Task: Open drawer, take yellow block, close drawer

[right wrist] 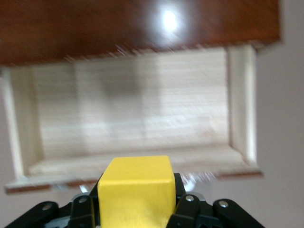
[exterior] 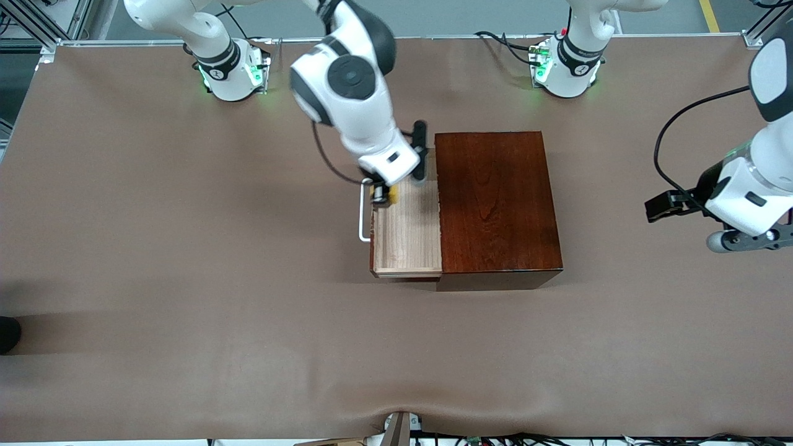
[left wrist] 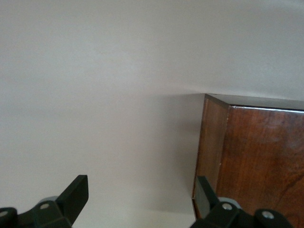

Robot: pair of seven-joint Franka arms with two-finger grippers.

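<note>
Yellow cube-like block (right wrist: 137, 190) is pinched between my right gripper (exterior: 381, 196) fingers, hanging over the corner of the open pale-wood drawer (exterior: 407, 232) by its white U-shaped bar handle (exterior: 363, 214). That drawer juts from the glossy reddish-brown wooden box (exterior: 495, 201) toward the right arm's end, so the closing push runs boxward. My left gripper (left wrist: 142, 202) waits, fingers spread, above the brown tabletop (exterior: 186, 248).

A broad table (exterior: 186, 279) under a plain brown cover fills the room; grey floor (exterior: 433, 18) shows past its metal-framed edge, evenly lit.
</note>
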